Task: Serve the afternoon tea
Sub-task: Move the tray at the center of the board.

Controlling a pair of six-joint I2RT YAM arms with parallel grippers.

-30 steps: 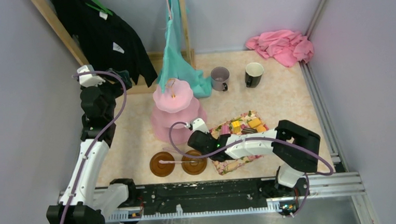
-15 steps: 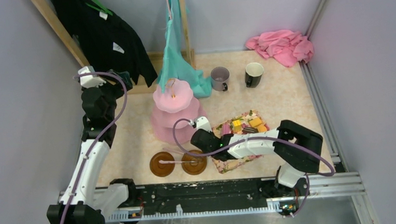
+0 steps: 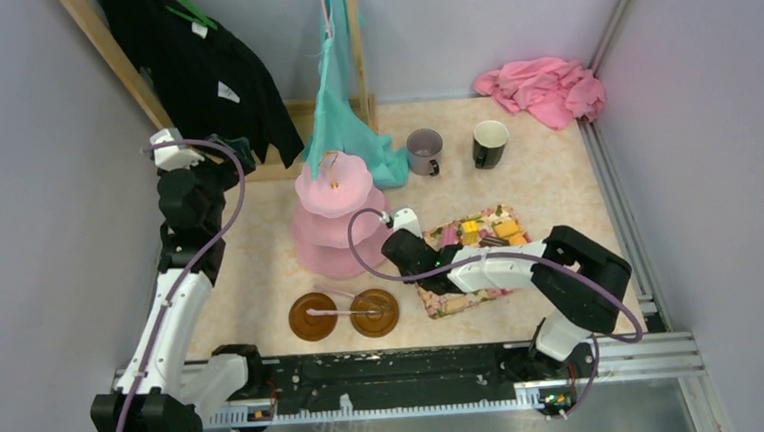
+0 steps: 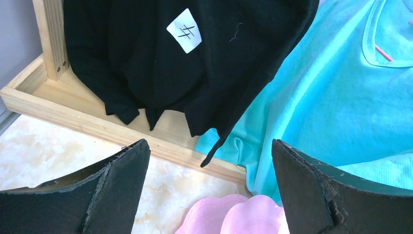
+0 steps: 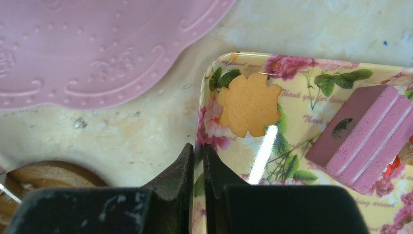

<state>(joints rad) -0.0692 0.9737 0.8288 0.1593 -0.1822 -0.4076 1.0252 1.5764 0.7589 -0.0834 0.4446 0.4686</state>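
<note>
Your right jaws pinch the floral tray point(image 5: 214, 141) by its rim. Your left jaws hang spread near the black garment point(image 4: 160, 73).

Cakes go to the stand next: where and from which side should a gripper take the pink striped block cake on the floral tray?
Probably from above, closing across the narrow width of the pink striped block cake, onto its two long flat sides. They look parallel; it lies askew on the floral tray, so turn the wrist.
</note>
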